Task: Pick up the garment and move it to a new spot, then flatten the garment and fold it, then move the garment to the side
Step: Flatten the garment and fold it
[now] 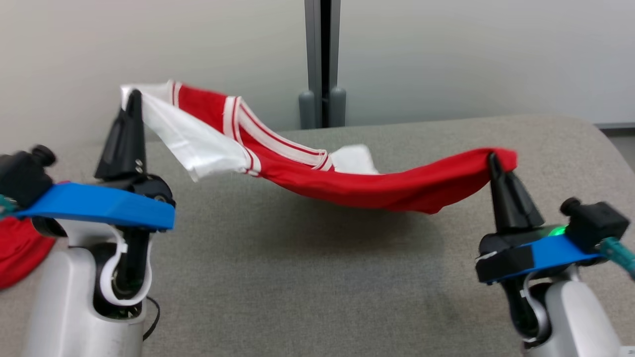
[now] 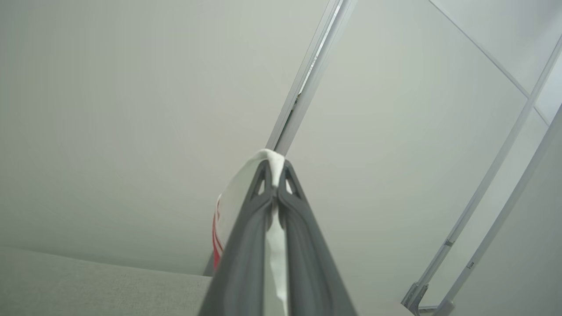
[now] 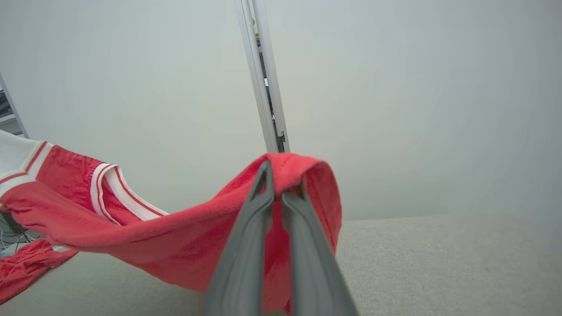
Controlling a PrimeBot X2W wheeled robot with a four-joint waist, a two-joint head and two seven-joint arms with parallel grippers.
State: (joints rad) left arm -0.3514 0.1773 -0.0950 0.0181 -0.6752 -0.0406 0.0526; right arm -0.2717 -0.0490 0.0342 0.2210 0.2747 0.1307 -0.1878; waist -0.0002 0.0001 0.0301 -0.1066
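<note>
I've got both arms raised in the head view, and the garment (image 1: 347, 183) is strung between them like a hammock. It's red with white panels and red-and-white striped bands.

My left gripper (image 1: 133, 99) is pinched tight on the white corner, up at the left. In the left wrist view its 2 fingers (image 2: 246, 245) are pressed together, with a strip of white cloth squeezed between them and bulging out past the tips.

My right gripper (image 1: 492, 159) is clamped on the plain red edge over at the right. In the right wrist view that edge folds over the fingertips and drapes down on both sides of them.

The left end sits higher than the right, so the cloth runs downhill from left to right. It sags in the middle, and the white sleeve part hangs loose just beside the left gripper.

The lowest part of the sag hangs over the grey table (image 1: 297, 277) with a soft shadow under it. From here it looks clear of the surface.

There's 1 more crumpled red cloth (image 1: 20, 248) lying at the table's left edge, partly behind my left arm and well apart from the piece I'm holding. Behind the table, a grey upright post (image 1: 322, 59) stands against the pale wall (image 1: 471, 54).
</note>
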